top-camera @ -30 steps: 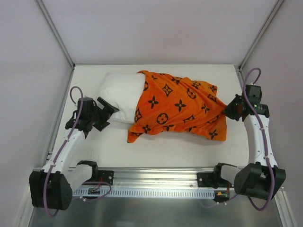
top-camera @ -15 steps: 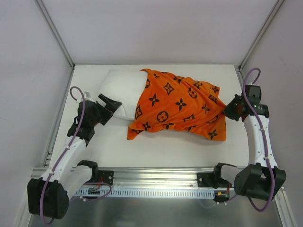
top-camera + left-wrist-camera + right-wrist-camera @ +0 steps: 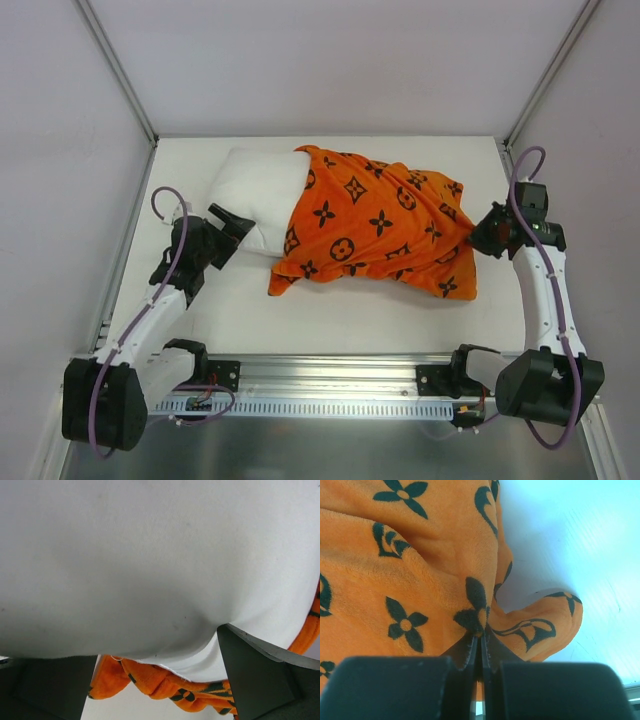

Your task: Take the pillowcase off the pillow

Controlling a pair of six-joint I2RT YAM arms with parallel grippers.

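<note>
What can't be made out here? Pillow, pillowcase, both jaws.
- Top view: the pillowcase covers most of the pillow, so the pillow's right end and how far in it sits are hidden.
- Left wrist view: the pillow fills the frame. Whether the open left jaws touch it cannot be told.
- Right wrist view: the right jaws are shut on a pillowcase fold. The fabric hides whether any pillow is pinched inside.

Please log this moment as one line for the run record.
left pincer: open at pillow | right pincer: shut on pillowcase | pillow: partly uncovered
</note>
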